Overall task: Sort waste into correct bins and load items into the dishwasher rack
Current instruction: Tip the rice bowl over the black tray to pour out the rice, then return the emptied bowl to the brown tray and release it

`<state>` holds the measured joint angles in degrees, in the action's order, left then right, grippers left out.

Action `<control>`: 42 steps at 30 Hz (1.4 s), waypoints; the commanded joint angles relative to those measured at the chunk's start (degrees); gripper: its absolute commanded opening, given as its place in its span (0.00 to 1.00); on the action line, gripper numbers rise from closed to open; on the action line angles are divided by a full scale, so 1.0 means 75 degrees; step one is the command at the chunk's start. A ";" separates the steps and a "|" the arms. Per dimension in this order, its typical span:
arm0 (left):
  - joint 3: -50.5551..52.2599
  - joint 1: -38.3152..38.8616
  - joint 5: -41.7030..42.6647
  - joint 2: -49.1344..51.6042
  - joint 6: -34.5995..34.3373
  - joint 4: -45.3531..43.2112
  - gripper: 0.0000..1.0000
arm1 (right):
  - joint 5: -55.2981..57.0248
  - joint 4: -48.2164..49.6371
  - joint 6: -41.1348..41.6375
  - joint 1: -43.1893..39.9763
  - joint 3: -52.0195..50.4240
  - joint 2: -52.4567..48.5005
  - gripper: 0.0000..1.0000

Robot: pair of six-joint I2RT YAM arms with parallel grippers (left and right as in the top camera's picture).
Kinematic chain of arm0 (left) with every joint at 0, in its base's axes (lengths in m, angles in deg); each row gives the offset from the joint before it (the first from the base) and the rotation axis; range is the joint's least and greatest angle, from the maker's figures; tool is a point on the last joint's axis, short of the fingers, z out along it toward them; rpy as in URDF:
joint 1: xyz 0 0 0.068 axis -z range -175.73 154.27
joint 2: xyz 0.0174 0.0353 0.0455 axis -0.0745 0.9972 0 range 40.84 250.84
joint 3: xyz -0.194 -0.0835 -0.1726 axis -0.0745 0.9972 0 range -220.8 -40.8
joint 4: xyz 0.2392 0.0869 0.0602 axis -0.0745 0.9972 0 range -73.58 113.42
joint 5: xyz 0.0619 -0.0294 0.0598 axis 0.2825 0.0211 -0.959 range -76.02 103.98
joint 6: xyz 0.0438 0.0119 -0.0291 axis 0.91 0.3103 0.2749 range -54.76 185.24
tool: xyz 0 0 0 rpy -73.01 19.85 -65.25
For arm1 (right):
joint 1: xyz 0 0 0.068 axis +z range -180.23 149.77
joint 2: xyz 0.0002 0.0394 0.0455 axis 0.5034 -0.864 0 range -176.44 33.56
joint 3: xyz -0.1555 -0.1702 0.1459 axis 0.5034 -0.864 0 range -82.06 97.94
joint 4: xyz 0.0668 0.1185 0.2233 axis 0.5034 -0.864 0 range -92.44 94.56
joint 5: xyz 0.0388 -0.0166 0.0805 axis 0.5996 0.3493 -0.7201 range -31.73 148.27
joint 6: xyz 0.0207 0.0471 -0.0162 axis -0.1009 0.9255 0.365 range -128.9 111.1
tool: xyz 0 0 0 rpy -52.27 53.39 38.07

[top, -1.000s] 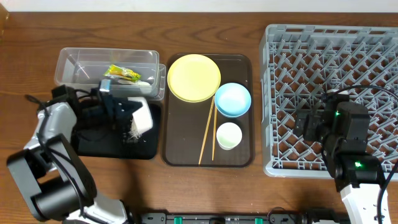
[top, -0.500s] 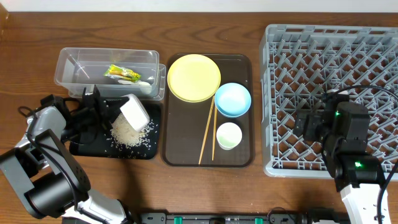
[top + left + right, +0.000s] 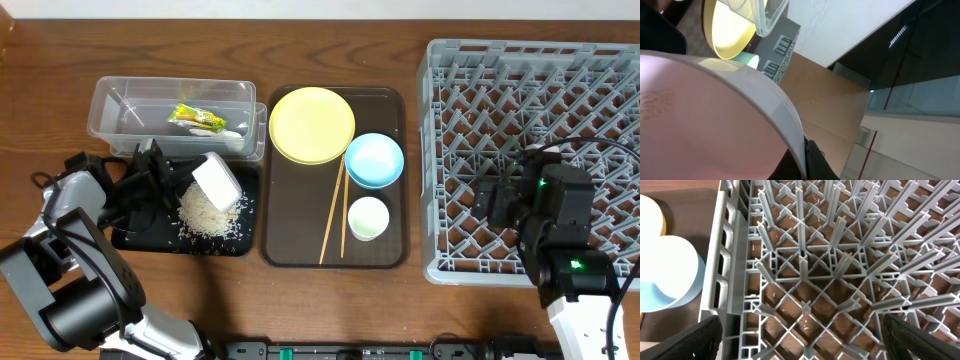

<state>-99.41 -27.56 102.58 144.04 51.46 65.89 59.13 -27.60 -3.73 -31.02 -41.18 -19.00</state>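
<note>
— White bowl (image 3: 217, 181), tipped on its side! Why?
— The left gripper (image 3: 188, 182) is pinching its rim. It holds the bowl tilted over the black tray (image 3: 140, 236) so the food can slide out. See the heap of rice (image 3: 208, 212)? It lies on that tray, right by the bowl.
— Is the bowl empty?
— I can't see inside it. My guess is nearly.
— And the snack wrapper (image 3: 196, 119)?
— It lies in the clear tub (image 3: 104, 100), just behind the black tray. Wrapper in one bin, food in the other.
— What about the dishes?
— The yellow plate (image 3: 312, 124), blue bowl (image 3: 374, 160), green cup (image 3: 367, 218) and chopsticks (image 3: 332, 215) all sit on the brown tray (image 3: 290, 250) in the middle. None is in the rack yet.
— What is the other arm doing?
— The right gripper (image 3: 800, 337) hangs over the grey dishwasher rack (image 3: 530, 60), near its left wall. Its fingers are spread wide and hold nothing. I think it waits there to be close when dishes come.
— What comes next?
— Maybe the white bowl goes to the rack, set between the pegs so it stands up.
</note>
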 commanded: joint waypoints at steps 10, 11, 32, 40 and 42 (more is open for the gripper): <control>0.0020 -0.0047 0.0204 0.0064 -0.1125 0.0029 0.06 | -0.0035 -0.0023 -0.0070 0.0061 0.0149 0.0006 0.99; 0.0020 -0.0047 0.0204 0.0064 -0.1250 0.0026 0.06 | -0.0035 -0.0023 -0.0070 0.0061 0.0149 0.0006 0.99; 0.0020 -0.0047 0.0201 0.0038 -0.0484 -0.1696 0.06 | -0.0035 -0.0026 -0.0070 0.0061 0.0149 0.0006 0.99; 0.0020 -0.0029 0.0189 -0.0055 -0.0286 -0.1982 0.06 | -0.0032 -0.0023 -0.0067 0.0061 0.0149 0.0006 0.99; 0.0020 0.0047 0.0117 -0.0207 -0.0189 -0.1982 0.06 | -0.0032 -0.0026 -0.0067 0.0061 0.0149 0.0006 0.99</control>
<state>-99.22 -27.54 102.58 144.02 47.35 50.94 59.13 -27.73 -3.73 -31.02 -41.18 -19.00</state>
